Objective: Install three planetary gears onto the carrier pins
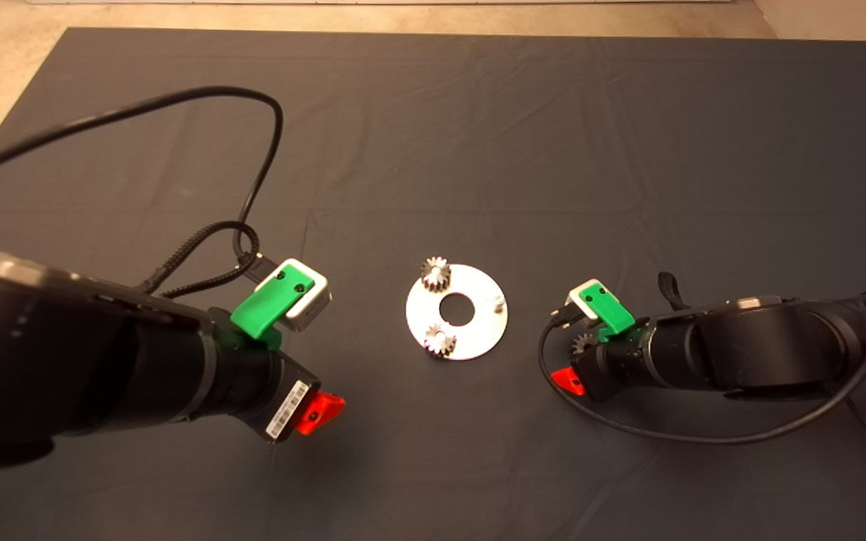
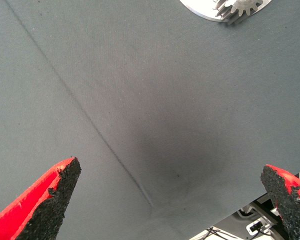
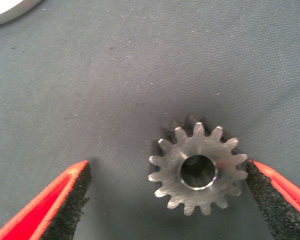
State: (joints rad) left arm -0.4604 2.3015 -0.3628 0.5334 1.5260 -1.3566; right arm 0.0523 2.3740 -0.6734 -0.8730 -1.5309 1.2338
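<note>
Right fingers: the right gripper [image 3: 167, 200] is spread wide around the third gear [image 3: 197, 170], which lies flat on the mat [image 1: 433, 113]; one black pad [image 3: 267, 200] is at the teeth on one side, the other pad [image 3: 72, 200] stands well off, so nothing is clamped
Left fingers: the left gripper [image 2: 172, 205] is spread wide over bare mat, holding nothing, off to the left of the disc [image 1: 487, 323]
Seated gears: two, a far gear [image 1: 436, 272] and a near gear [image 1: 440, 340], each on a carrier pin of the disc
Free pin [image 1: 499, 303]: bare, on the disc's right side, facing the right arm
Loose gear position: near the disc's right edge, partly hidden under the right wrist in the head view
Risk, uneven closing: the near pad probably meets the teeth first and may push the gear along the cloth, so it ends off-centre or tipped in the grip
Risk, toothed grip: pads landing on tooth tips could let the gear swivel or drop on the lift
Risk, tilt at the pin: a canted bore may catch on the pin top rather than slide down
Risk, meshing: I cannot tell how close the seated gears stand to the free pin
Risk, disc shift: the disc looks unrestrained, so a sideways press could slide it
</note>
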